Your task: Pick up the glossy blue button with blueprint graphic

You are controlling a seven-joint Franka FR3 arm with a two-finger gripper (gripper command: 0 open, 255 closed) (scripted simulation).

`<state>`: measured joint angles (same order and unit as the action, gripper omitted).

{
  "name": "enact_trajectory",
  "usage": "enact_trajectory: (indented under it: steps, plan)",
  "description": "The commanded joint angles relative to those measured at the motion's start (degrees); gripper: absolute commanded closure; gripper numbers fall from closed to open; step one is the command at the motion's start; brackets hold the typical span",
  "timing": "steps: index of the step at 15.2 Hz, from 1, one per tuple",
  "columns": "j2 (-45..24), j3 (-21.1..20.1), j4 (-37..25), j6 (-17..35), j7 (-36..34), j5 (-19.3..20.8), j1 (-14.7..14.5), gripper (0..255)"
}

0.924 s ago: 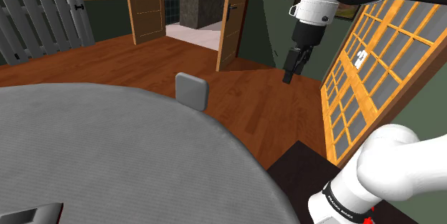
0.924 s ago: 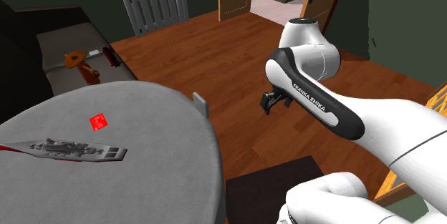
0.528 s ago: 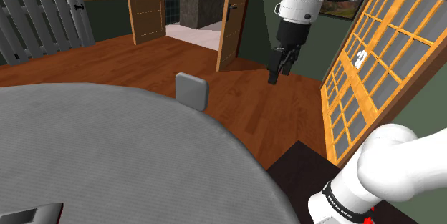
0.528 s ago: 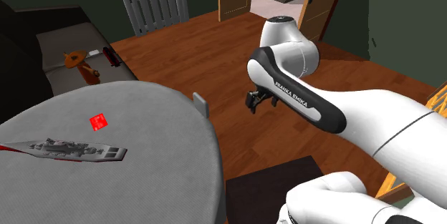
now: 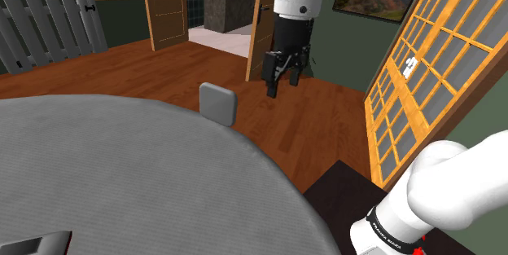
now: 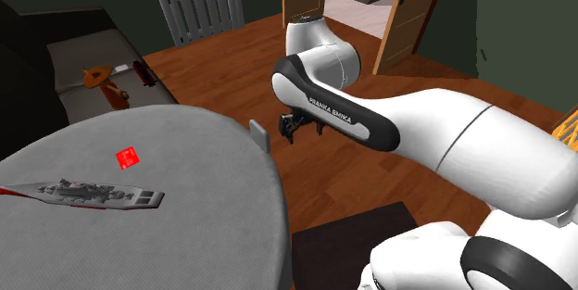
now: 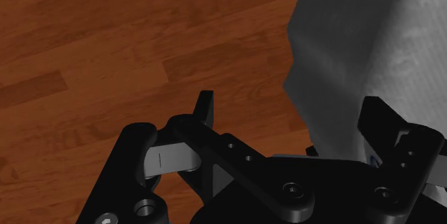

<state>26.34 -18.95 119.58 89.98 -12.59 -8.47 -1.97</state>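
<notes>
Fingers (image 7: 205, 109) apart: bring gripper (image 5: 282, 88) over grey button (image 5: 217, 103) at tabletop (image 5: 122, 172) edge, straddle it sq., then close.

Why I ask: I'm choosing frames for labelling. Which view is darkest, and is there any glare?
Wrist view: darkest, the open gripper dim against the brown floor. Shoulder view: flat, even light, no glare on the table. Second exterior view: soft sheen on the arm.

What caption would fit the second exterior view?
Black gripper hovers over wooden floor near a grey tile upright at the grey table's edge.
</notes>
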Motion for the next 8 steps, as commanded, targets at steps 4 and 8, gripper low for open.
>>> enact_trajectory:
  steps: [4,8]
  plan:
    - [-9.75,-5.93,-9.44,-0.54,-8.43,0.95,-0.48,0]
    - [-18.40,-10.16,-17.95,-1.61,-15.27,3.47,-1.40,0]
